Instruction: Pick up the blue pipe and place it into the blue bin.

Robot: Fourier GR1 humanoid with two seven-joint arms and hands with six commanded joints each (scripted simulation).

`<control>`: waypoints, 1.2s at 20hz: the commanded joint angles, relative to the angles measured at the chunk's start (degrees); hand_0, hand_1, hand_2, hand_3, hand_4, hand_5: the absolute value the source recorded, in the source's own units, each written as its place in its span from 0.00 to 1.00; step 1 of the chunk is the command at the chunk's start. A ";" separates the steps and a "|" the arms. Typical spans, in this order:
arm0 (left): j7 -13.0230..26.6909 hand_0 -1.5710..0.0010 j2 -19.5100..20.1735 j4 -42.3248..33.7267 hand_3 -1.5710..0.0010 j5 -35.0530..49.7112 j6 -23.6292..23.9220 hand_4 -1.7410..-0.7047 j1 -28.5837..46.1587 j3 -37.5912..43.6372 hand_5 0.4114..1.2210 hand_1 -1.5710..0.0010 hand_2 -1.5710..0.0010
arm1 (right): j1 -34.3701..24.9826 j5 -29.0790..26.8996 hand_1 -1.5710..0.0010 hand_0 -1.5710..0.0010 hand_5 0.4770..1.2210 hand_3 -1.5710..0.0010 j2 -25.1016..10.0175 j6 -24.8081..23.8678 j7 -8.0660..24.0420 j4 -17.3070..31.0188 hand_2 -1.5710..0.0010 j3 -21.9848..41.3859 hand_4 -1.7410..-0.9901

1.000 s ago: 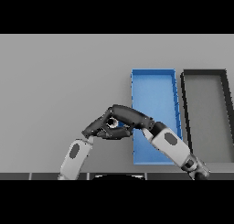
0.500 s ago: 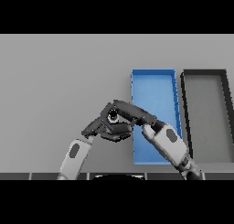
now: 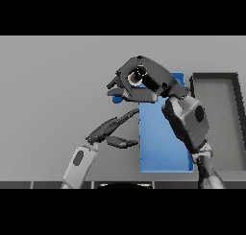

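Note:
My right hand (image 3: 144, 83) is raised above the table, over the left edge of the blue bin (image 3: 161, 150). Its fingers are curled round the blue pipe (image 3: 116, 99), and a small blue end shows below the fingers. The rest of the pipe is hidden inside the hand, except its dark, white-rimmed upper end between the thumb and fingers. My left hand (image 3: 111, 132) hovers lower and to the left, just beside the bin's left wall, with straight fingers and nothing in it. The bin is a long blue tray running away from me, and my right forearm covers part of it.
A dark grey bin (image 3: 218, 116) stands right of the blue bin, parallel to it. The grey table (image 3: 53, 95) stretches to the left and back.
My right hand has risen from the table with the pipe, coming closer to the head view. The left hand has come away from it and stays lower.

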 commanded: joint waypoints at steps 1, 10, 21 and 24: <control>0.02 1.00 0.01 0.02 1.00 -0.01 0.12 0.81 -0.09 0.15 0.02 1.00 1.00 | -1.32 1.64 0.00 0.00 1.00 0.00 -1.52 -0.57 -0.21 1.76 0.00 -1.85 0.00; -2.33 1.00 1.30 0.04 1.00 -1.07 0.37 0.84 -0.35 0.27 0.00 1.00 1.00 | 2.96 10.03 0.00 0.00 1.00 0.00 -7.61 3.32 0.27 14.52 0.00 -13.33 0.00; -1.76 1.00 1.13 -1.01 1.00 -0.54 0.18 0.83 1.78 -0.26 0.02 1.00 1.00 | 28.73 11.59 0.00 0.00 1.00 0.00 -12.52 -3.33 2.85 7.80 0.00 -8.65 0.00; -1.70 1.00 0.83 -1.90 1.00 -0.29 0.13 0.82 2.23 -0.72 0.01 1.00 1.00 | 33.81 9.93 0.00 0.00 1.00 0.04 -17.84 -12.44 2.85 6.07 0.00 -0.44 0.00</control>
